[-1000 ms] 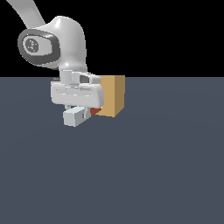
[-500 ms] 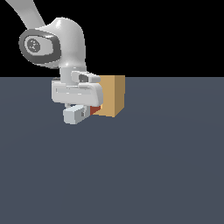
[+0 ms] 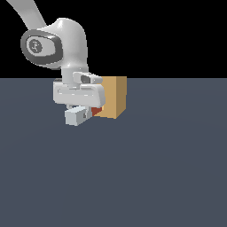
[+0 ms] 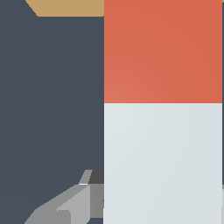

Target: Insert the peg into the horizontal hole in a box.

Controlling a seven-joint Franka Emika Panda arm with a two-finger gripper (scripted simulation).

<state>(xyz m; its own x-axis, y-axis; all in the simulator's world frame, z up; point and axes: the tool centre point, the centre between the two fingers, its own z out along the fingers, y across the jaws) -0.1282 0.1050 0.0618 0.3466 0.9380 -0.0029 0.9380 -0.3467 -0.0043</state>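
Note:
The box is a tan cube standing on the dark floor. In the exterior view my gripper hangs just left of it, shut on the peg. The peg's pale grey-white part shows there below the gripper, with the orange-red end up against the box's left face. The hole is hidden behind the peg and my hand. In the wrist view the peg fills half the picture, orange-red towards the box and pale grey-white nearer my grey finger.
The dark grey-blue floor spreads out all around the box. My white arm rises above the gripper at the exterior view's upper left. Nothing else stands in view.
My gripper and the peg have crept slightly to the exterior view's right, towards the box. A little less of the orange-red end shows now. The box has not moved.

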